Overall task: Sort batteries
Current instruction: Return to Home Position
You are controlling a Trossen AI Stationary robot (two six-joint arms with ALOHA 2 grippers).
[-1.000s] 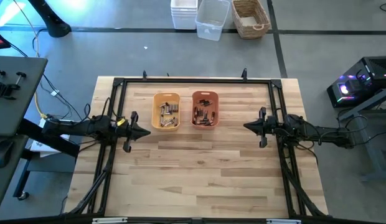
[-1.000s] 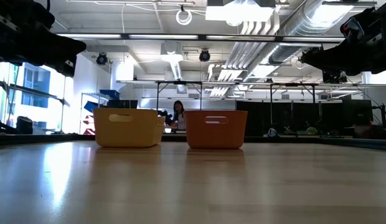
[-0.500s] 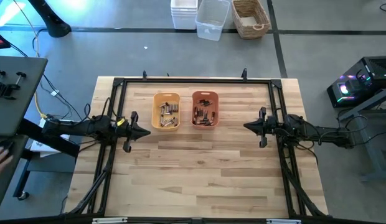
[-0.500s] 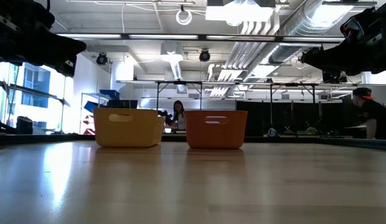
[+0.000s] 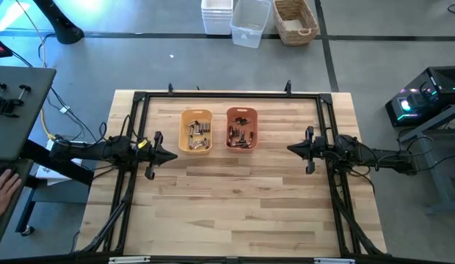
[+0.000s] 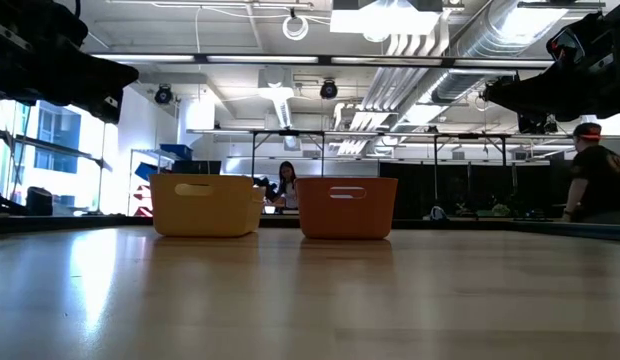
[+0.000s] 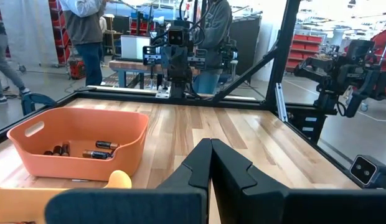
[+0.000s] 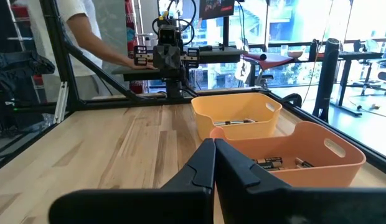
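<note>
1. Workshop clutter fills the background, and up front the wooden counter is spanned by a black frame.
2. Changes from a second ago are only found off the counter. A person's hand has shown up at the lower left edge of the high view, and a person in a red cap has come in at the right edge of the low view.
3. Neither arm, bin nor battery appears to have been shifted, so the sorting itself is probably done and the arms are already parked.
4. Two bins are counted, side by side in the upper middle of the high view: one yellow bin and one orange bin to its right.
5. All visible batteries are kept inside those bins, with silver batteries in the yellow one and dark batteries in the orange one. An exact count can't be made since they're piled up, but none is spotted loose on the wood.
6. Two arms are counted. The left pincer is parked at mid-left, the right pincer at mid-right, and both are well apart from the bins.
7. Both pincers are seen clenched in the wrist views, fingers pressed together with nothing between them.
</note>
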